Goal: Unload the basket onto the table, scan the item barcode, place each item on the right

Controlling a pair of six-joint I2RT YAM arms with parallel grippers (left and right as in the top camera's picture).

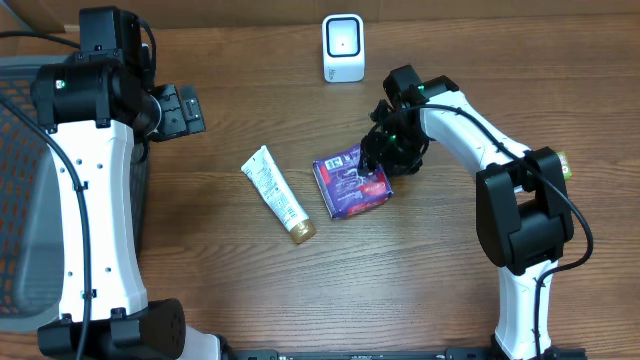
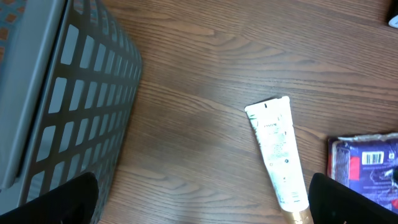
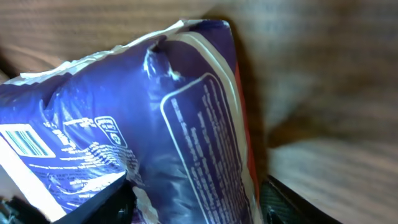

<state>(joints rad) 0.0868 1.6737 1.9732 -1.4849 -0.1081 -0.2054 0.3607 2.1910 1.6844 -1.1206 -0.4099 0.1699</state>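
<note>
Purple packet [image 1: 350, 180] | soft, light, crinkly, probably slippery | hold: side edges | right gripper [image 1: 378, 163] astride it, clamp undeterminable | left gripper [image 1: 195, 112] spread, empty

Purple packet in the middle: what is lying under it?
Only the wooden table shows around the purple packet. Anything beneath is covered, and the right gripper hides one corner of it.

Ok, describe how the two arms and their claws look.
The left arm and right arm are white shells with black joints, each trailed by a black cable. The left claw and right claw are black; a green light glows near the right one.
</note>
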